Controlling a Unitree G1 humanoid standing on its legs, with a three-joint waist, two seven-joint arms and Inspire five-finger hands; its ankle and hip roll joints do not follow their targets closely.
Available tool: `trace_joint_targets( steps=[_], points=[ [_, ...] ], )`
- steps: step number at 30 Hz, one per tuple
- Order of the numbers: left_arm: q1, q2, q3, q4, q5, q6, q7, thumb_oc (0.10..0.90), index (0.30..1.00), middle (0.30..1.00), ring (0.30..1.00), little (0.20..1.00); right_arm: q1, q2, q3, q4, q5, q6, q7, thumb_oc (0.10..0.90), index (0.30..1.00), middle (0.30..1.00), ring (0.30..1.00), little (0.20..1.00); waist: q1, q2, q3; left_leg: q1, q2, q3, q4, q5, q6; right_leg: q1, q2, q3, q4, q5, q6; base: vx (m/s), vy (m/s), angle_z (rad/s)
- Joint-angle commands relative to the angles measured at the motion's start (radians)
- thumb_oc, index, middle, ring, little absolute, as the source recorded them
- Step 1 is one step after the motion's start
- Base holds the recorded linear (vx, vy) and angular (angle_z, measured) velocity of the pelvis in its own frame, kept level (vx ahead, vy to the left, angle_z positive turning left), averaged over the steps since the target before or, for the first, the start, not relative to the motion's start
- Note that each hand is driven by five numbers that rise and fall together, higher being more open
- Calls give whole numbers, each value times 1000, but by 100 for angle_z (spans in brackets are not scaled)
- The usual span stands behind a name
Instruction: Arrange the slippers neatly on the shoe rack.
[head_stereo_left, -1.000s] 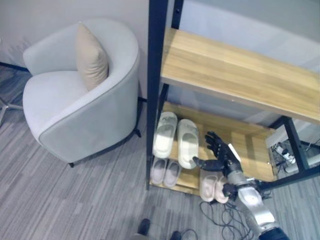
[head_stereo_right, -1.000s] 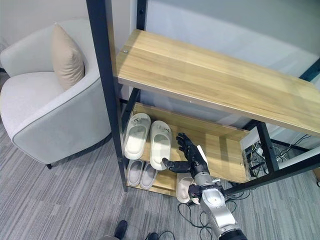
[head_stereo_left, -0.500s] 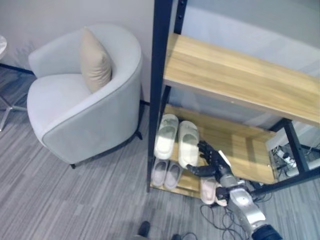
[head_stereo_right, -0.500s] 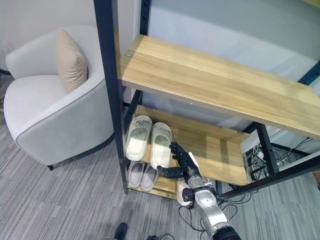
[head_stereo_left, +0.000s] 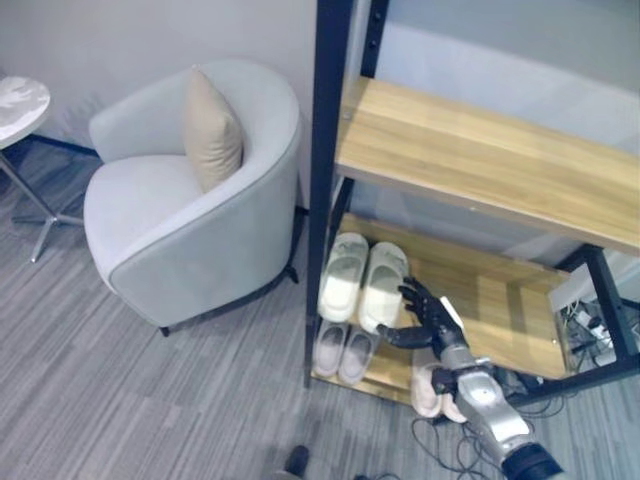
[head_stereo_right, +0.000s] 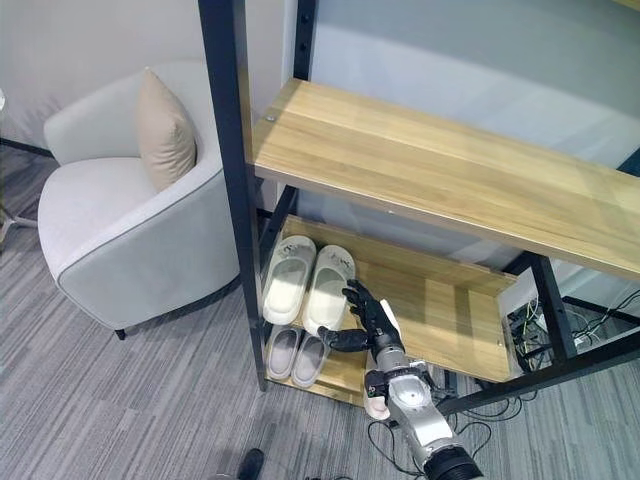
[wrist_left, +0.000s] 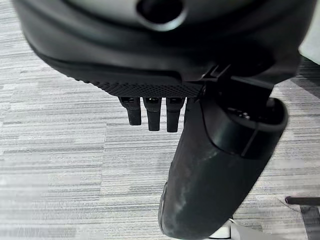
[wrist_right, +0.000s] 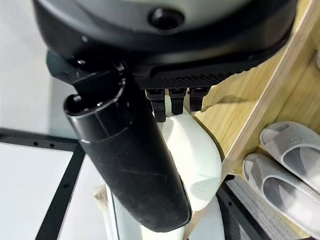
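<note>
1. Cream slippers sit paired on the shoe rack, just beyond the right hand.
2. Right hand: fingers released, touching the nearer slipper.
3. Grey slippers and pink slippers lie below; judged nearly complete.
4. Left hand: relaxed, empty.

right robot hand: fingers spread, beside white slippers | shoe rack middle shelf | armchair left

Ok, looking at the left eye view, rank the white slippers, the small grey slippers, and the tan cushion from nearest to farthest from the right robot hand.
1. White slippers: middle shelf, right beside the right robot hand.
2. Small grey slippers: bottom shelf, lower left of it.
3. Tan cushion: on the armchair, far left.
</note>
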Motion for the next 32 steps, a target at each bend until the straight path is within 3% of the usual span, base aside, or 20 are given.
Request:
trace_joint_targets(
  steps=[1,2,5,7,9,13,18,25,30,32],
  points=[
    [-12,-29,-14,57,12,1,17,800,900,900,900,900,-62,-48,-73,-167,-143,-88,-48,800,900,900,900,900,19,17,-22,94,28,37,-6,-111,13,50,-64,4,21,-28,88,0,0,0],
    [-5,-41,-2,56,11,0,19,800,900,900,900,900,-18,-91,-109,-243,-262,-81,-69,800,900,900,900,900,9,23,-26,97,29,41,-6,-112,13,51,-64,5,24,-29,89,0,0,0],
    [-8,-59,9,39,5,-12,9,800,900,900,900,900,103,-151,-194,-379,-424,-78,-110,800,900,900,900,900,-21,37,-38,100,32,49,-6,-111,13,49,-64,11,31,-28,90,-43,-26,1],
    [-7,-60,8,38,5,-12,9,800,900,900,900,900,105,-152,-196,-381,-425,-77,-110,800,900,900,900,900,-20,38,-39,100,32,49,-6,-111,12,49,-64,12,31,-28,90,-21,-6,-1],
    [-9,-80,-18,9,-16,-35,-26,800,900,900,900,900,187,-147,-262,-412,-478,-69,-148,800,900,900,900,900,-56,59,-50,100,33,62,-6,-104,12,44,-64,21,38,-27,88,-95,-20,-11],
    [-9,-90,-25,0,-39,-42,-47,800,900,900,900,900,230,-142,-293,-407,-514,-55,-161,800,900,900,900,900,-86,78,-55,97,31,76,-6,-97,11,38,-65,31,38,-25,87,-82,-7,-13],
    [-14,-107,-34,-34,-74,-52,-86,800,900,900,900,900,338,-158,-307,-282,-590,-1,-141,800,900,900,900,900,-129,104,-65,99,23,107,-6,-102,11,26,-66,55,30,-19,87,-79,-13,-19],
    [5,-136,-119,-69,-95,-66,-155,800,900,900,900,900,361,-150,-338,-77,-505,31,-117,800,900,900,900,900,-173,143,-70,121,19,141,-6,-109,18,15,-65,105,41,-11,86,-37,-11,-27],
    [-22,-137,-139,-40,-94,-70,-190,800,900,900,900,900,349,-128,-280,169,-454,38,-72,800,900,900,900,900,-186,148,-75,137,19,148,-6,-113,18,23,-60,115,46,-18,81,-9,-28,-20],
    [-34,-129,-144,-32,-110,-69,-199,800,900,900,900,900,321,-70,-286,420,-391,69,-95,800,900,900,900,900,-186,148,-76,137,21,146,-6,-110,17,27,-56,114,46,-18,78,-12,-43,1]
  ],
)
